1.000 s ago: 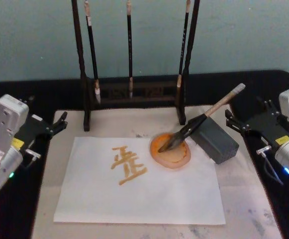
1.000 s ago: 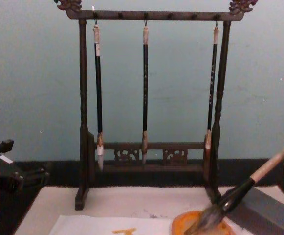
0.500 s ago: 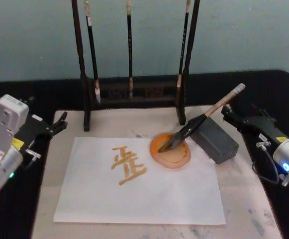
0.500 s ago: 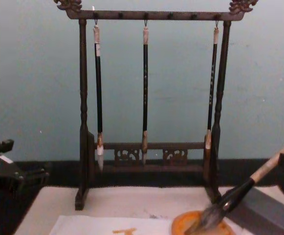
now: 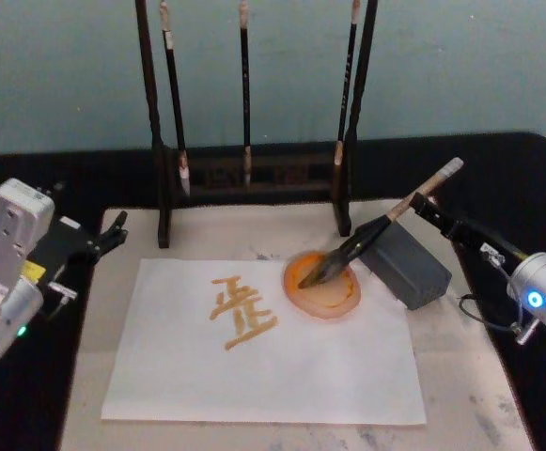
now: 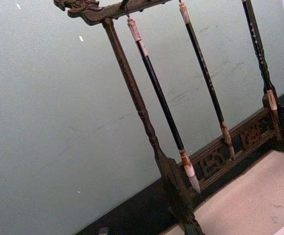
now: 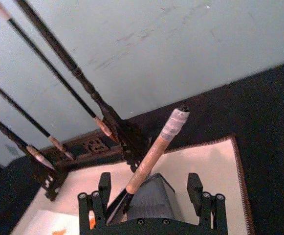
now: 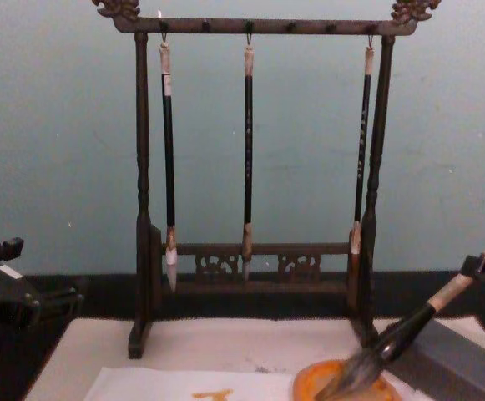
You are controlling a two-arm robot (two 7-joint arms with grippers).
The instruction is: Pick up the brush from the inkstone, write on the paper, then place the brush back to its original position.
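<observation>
The brush [image 5: 378,230] rests with its dark tuft in the round orange inkstone [image 5: 323,285], its handle leaning up over a grey block [image 5: 406,264]. My right gripper [image 5: 429,211] is at the pale upper handle. In the right wrist view its fingers [image 7: 104,188] are open, and the brush [image 7: 154,152] stands between them without touching either. The chest view shows the brush [image 8: 409,330] slanting out of the inkstone [image 8: 342,386]. The white paper [image 5: 282,362] carries an orange character. My left gripper [image 5: 113,230] is parked open at the table's left edge.
A dark wooden rack [image 5: 254,174] with three thin hanging brushes [image 8: 248,150] stands at the back of the cream mat [image 5: 460,376]. The grey block sits just right of the inkstone. A black table border surrounds the mat.
My right arm has swung in from the right edge and turned. Its open fingers now straddle the brush's upper handle. The brush, the paper and the left arm have not moved.
</observation>
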